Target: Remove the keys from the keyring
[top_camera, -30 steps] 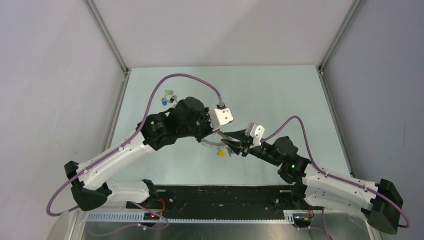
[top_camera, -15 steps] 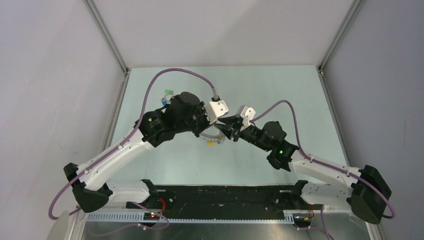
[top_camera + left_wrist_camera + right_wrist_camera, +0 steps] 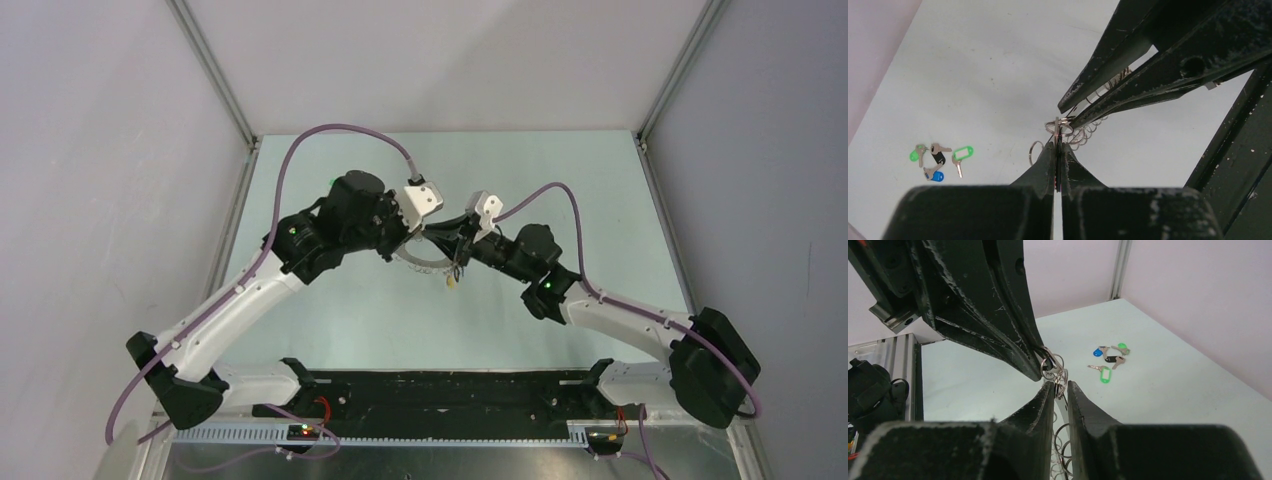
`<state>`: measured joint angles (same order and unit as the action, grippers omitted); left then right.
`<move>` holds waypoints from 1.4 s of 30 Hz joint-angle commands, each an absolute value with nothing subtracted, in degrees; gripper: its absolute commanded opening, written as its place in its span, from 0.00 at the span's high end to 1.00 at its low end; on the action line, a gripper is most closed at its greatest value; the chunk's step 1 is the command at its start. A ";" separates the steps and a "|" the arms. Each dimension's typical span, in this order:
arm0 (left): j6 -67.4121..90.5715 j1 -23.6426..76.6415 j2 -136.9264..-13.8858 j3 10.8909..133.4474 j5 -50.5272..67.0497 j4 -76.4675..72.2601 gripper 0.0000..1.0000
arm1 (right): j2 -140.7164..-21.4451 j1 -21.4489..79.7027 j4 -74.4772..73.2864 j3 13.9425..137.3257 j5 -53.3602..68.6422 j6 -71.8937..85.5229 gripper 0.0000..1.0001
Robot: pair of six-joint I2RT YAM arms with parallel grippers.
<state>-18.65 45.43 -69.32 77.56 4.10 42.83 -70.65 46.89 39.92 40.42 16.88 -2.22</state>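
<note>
The keyring [image 3: 420, 260] hangs in the air between both grippers, its wire loops showing in the left wrist view [image 3: 1083, 132] and the right wrist view [image 3: 1058, 371]. My left gripper [image 3: 1058, 142] is shut on its edge; it also shows from above [image 3: 425, 232]. My right gripper [image 3: 1060, 385] is closing on a wire loop at the rim, facing the left one [image 3: 452, 238]. A yellow-tagged key [image 3: 453, 283] dangles below the ring. Several loose keys with green [image 3: 963, 152], blue [image 3: 937, 176] and black tags lie on the table, also in the right wrist view [image 3: 1105, 375].
The pale table [image 3: 560, 190] is bounded by grey walls with metal corner posts [image 3: 665, 85]. The loose keys lie at the far left, mostly hidden behind the left arm [image 3: 250, 290] in the top view. A black rail [image 3: 440, 395] runs along the near edge.
Both grippers have moved together toward the far side of the table, carrying the keyring. The yellow-tagged key has swung along under it.
</note>
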 commanded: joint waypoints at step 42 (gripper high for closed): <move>-11.32 35.60 -75.85 76.29 20.78 37.57 1.00 | -72.08 44.82 60.12 40.57 25.95 -6.78 1.00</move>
<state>-12.91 36.03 -74.30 76.69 17.47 39.31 -71.79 44.34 43.13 39.62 23.40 -5.28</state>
